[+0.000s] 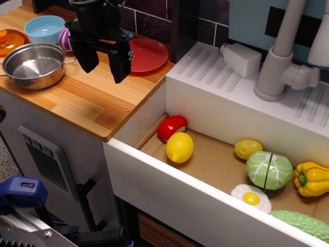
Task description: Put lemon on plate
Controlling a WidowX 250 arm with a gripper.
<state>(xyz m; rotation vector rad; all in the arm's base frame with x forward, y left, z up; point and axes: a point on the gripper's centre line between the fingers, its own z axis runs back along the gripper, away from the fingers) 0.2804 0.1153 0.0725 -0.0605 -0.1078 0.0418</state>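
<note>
The lemon [180, 147] is bright yellow and egg-shaped. It lies in the sink basin at its left end, next to a red-and-white toy piece [171, 126]. The red plate [148, 55] lies flat on the wooden counter at the back, partly hidden behind my gripper. My gripper [102, 60] is black, open and empty. It hangs above the counter, left of and well above the lemon, in front of the plate's left edge.
A steel pot [33, 65], a blue bowl [44, 28] and an orange dish [9, 40] stand on the counter's left. The sink also holds a dull yellow lump [248, 148], a cabbage [269, 170], a yellow pepper [312, 178], a fried egg [251, 198] and a green vegetable [303, 224]. A grey faucet [282, 56] stands behind.
</note>
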